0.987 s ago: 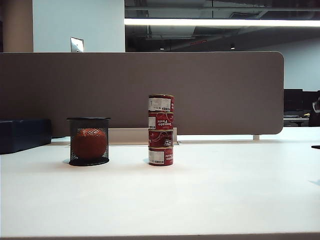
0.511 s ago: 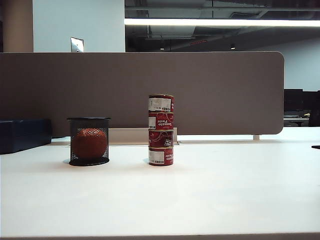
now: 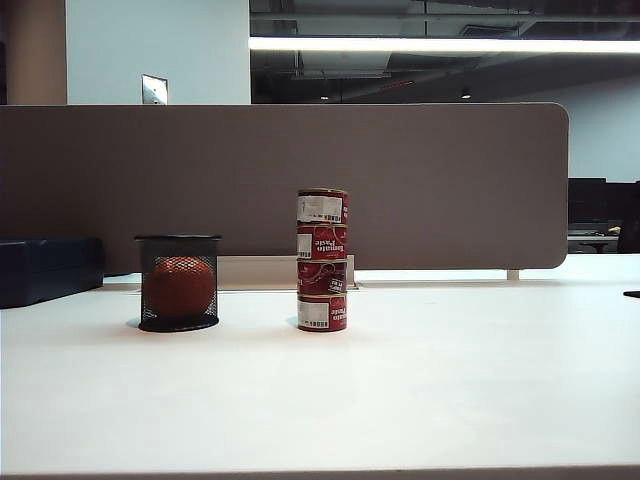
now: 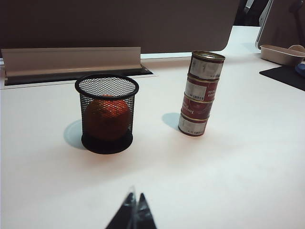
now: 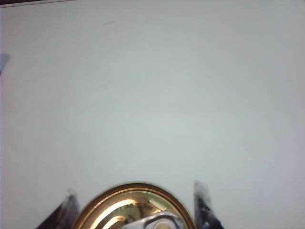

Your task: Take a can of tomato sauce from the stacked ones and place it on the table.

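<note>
In the right wrist view we see the right gripper [image 5: 136, 202] with its 2 dark fingertips [image 5: 202, 200] standing on either side of a can of tomato sauce [image 5: 136, 210]. Only the can's gold metal top and rim show, and each fingertip sits close against the rim, so we read the claw as pinching the can. Under it lies only the plain white table [image 5: 152, 95]. This gripper does not appear in the exterior view.

In the left wrist view the left gripper [image 4: 135, 214] shows just its 2 dark tips, pressed together with no gap between them and nothing held, above the table [image 4: 228, 181].

Ahead of it we see the stacked ones [image 4: 201, 93], a column of 4 red tins with white label patches, standing upright on the table. The exterior view shows the same column [image 3: 322, 260], with 1 tin bearing upside-down "Tomato Paste" lettering. A black mesh cup [image 3: 178, 282] holding an orange ball [image 3: 178, 286] stands near the stack, apart from it. Behind both runs a brown-grey divider panel [image 3: 450, 180], and a dark blue box [image 3: 45, 268] sits at the far edge beside the cup.
</note>
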You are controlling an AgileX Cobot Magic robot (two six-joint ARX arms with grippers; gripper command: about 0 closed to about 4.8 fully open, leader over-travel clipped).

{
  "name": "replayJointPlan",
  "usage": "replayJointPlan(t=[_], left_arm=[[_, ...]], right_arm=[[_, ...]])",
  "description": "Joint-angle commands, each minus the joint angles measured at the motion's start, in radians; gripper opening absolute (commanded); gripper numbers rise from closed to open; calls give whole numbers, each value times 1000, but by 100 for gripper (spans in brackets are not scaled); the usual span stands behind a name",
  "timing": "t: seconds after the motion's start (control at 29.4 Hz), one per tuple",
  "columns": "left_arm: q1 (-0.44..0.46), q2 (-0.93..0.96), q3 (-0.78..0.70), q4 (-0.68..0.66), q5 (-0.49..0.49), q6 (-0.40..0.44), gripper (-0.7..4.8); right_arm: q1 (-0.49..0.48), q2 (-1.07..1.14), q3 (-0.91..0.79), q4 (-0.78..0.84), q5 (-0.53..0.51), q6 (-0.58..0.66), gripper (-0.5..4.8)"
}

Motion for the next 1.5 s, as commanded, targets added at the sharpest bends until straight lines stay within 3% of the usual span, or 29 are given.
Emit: replayJointPlan(t=[0.03,0.92,1.06,1.16,1.26,1.43,1.5], left_arm=[[2,1,3,20,0,3,-5],[2,1,3,20,0,3,-5],[2,1,3,20,0,3,-5],[2,1,3,20,0,3,-5],[2,1,3,20,0,3,-5],[2,1,3,20,0,3,-5],[2,1,3,20,0,3,-5]], right_arm=[[1,8,1,11,0,-3,223],[1,174,1,93,8,-2,222],[1,174,3,118,-1,9,287],[1,174,3,118,-1,9,294],[1,174,3,130,0,9,348],[1,174,5,144,0,9,360],[1,174,5,144,0,9,403]])
